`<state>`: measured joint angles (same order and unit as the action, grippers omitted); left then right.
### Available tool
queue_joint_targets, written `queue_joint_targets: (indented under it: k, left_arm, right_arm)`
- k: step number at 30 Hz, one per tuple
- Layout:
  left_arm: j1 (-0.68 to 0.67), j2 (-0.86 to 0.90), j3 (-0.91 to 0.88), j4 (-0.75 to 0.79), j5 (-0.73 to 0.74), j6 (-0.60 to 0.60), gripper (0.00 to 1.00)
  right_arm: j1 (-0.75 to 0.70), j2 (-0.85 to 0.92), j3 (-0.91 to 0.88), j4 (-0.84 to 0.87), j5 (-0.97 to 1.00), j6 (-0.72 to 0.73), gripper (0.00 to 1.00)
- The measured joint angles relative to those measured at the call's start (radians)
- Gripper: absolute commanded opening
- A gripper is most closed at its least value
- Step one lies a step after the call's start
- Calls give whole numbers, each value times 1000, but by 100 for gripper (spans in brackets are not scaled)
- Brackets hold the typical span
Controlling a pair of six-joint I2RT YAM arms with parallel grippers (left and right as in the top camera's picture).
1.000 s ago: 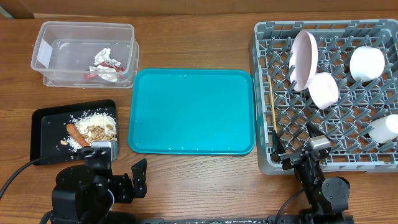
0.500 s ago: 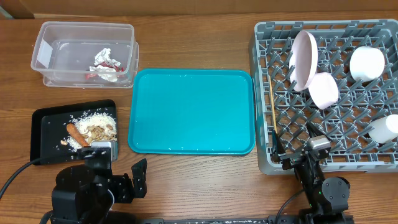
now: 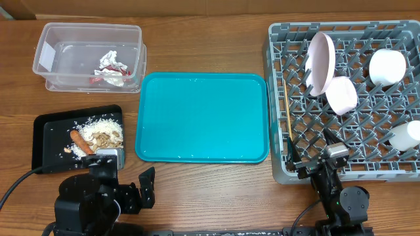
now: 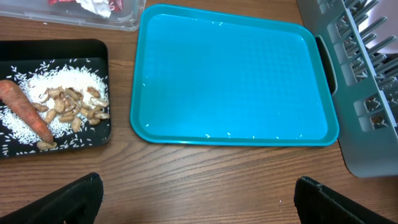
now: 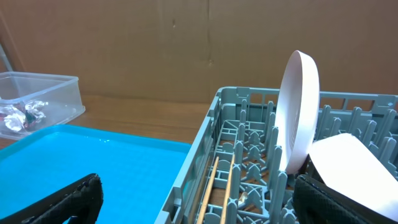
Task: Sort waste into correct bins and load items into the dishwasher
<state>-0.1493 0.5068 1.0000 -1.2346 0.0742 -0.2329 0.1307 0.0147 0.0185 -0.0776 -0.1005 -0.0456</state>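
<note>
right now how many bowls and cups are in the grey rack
4. In the grey rack: a wide pink bowl on edge upper left, a smaller bowl just below it, a white cup upper right, a second white cup at the right edge, partly cropped.

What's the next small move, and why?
Probably none but finishing: wrapper and tissue sit in the clear tub, carrot and scraps on the black tray, bowls and chopsticks in the rack. The teal tray holds nothing; left tool and right tool are open, empty.

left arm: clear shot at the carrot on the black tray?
Probably yes. The carrot lies uncovered on the black tray beside the food scraps, just ahead-left of the open left gripper; nothing stands between.
</note>
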Motion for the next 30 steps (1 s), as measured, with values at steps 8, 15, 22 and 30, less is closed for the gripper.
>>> queue_joint_targets:
  k: [8,15,22,30]
  left_arm:
    - [39,-17,-5,-25,-1,0,100]
    - [157,-150,-193,245,-3,31,100]
    - [157,-345,-539,586,-3,54,100]
    - [157,-485,-831,1092,-8,116,100]
  right_arm:
    - [0,0,0,0,0,0,100]
    - [0,0,0,0,0,0,100]
    - [0,0,0,0,0,0,100]
    - [0,0,0,2,0,0,100]
